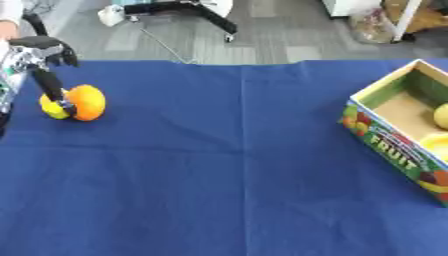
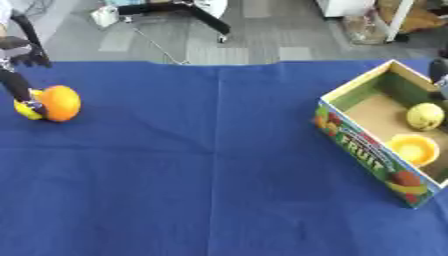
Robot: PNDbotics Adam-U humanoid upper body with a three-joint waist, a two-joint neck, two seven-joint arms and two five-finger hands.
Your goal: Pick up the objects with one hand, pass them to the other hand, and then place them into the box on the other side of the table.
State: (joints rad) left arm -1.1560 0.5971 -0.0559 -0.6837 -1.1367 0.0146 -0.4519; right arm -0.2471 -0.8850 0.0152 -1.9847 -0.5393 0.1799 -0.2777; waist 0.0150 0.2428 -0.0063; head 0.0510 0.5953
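orange touching a yellow fruit at table's left, open fruit box right, holding yellow items

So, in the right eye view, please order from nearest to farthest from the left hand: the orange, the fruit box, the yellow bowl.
From the left hand:
1. Orange, beside the hand, far left.
2. Fruit box, right side.
3. Yellow bowl, inside the box, farther right.

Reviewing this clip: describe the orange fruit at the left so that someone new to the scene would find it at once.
Start at the blue tablecloth and go to its far left edge, opposite the fruit box. There the left robot hand reaches down with a dark finger between two fruits. The orange is the larger, round, orange one on the right, touching a smaller yellow fruit on its left.
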